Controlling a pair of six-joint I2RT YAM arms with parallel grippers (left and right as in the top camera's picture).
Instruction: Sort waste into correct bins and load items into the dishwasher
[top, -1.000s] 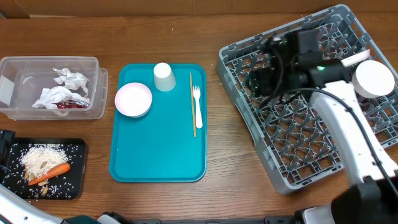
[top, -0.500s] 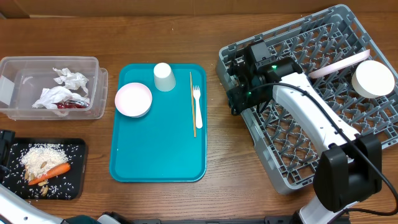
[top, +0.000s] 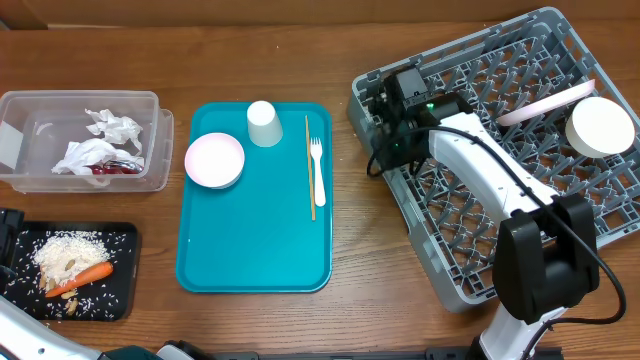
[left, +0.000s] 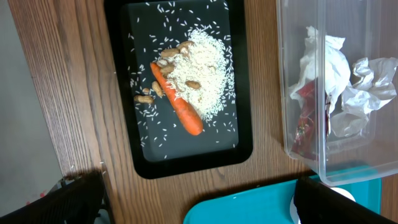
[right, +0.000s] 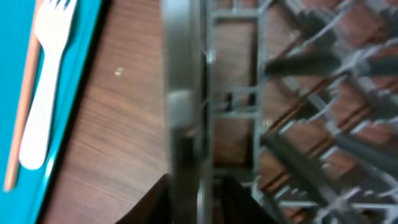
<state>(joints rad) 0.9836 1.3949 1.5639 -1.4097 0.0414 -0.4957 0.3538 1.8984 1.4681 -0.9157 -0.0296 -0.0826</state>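
Observation:
My right gripper (top: 383, 140) is at the near-left wall of the grey dishwasher rack (top: 480, 250), and its fingers straddle the grey rim (right: 186, 124), closed in on it. A white bowl (top: 600, 127) and a pink plate (top: 545, 105) stand in the rack. On the teal tray (top: 250, 250) lie a pink bowl (top: 214, 160), a white cup (top: 263, 122), a fork (top: 318, 170) and a wooden stick (top: 309, 165). The clear bin (top: 160, 140) holds napkins (top: 100, 140) and a red wrapper (top: 115, 168). My left gripper (left: 199, 205) hangs wide open over the table near the black tray (left: 242, 124), which holds a carrot (left: 177, 106) and rice (left: 205, 68).
Bare wood lies between the teal tray and the rack, and the right arm reaches across the rack. The left arm sits at the table's near-left corner beside the black tray.
The right gripper came out of the rack's middle to its left wall and closed its jaws around the rim. The left gripper and all the objects stayed put.

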